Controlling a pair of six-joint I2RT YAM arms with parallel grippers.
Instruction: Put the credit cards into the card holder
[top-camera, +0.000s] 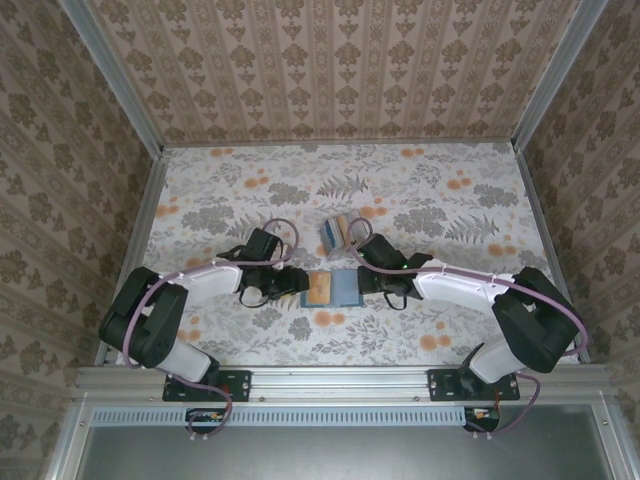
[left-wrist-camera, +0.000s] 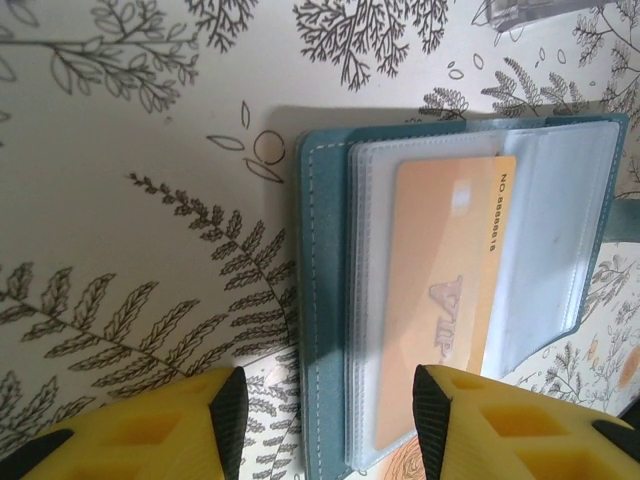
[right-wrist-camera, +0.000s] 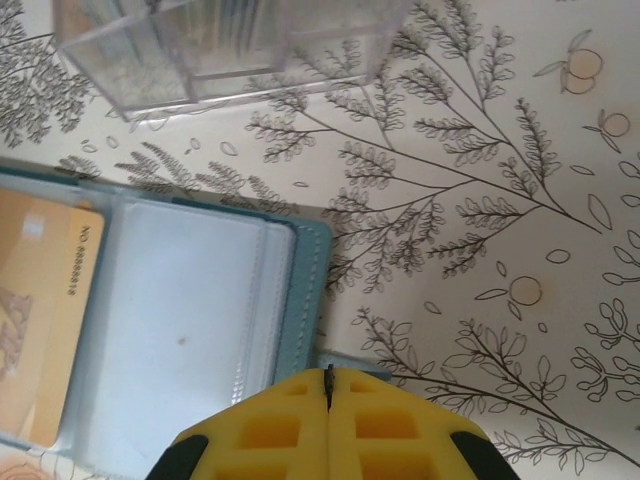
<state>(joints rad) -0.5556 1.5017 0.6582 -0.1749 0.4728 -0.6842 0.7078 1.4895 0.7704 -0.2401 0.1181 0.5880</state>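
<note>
Left wrist view first: my left pincer (left-wrist-camera: 330, 410) stands about half spread. Its yellow fingers (left-wrist-camera: 150, 435) sit either side of the near edge of the card holder (left-wrist-camera: 322, 300), one over bare desk, the other over the clear sleeves. I cannot tell whether either pad presses down. The holder lies open and flat, with a yellow-tan card (left-wrist-camera: 440, 300) tucked in a sleeve.

On the right wrist view my right pincer (right-wrist-camera: 328, 390) is pressed together, with only a hairline seam between the fingers. Its tip is at a teal strip by the holder's edge; whether it nips that strip I cannot tell. A clear plastic box (right-wrist-camera: 230, 50) sits just beyond the holder, apart from it, and from above I see blue and tan cards (top-camera: 336, 232) standing in it.

The desk (top-camera: 450, 200) wears a grey-and-orange floral cloth. Patterned wallpaper (top-camera: 340, 70) lines the walls on three sides, with metal posts at the corners.
</note>
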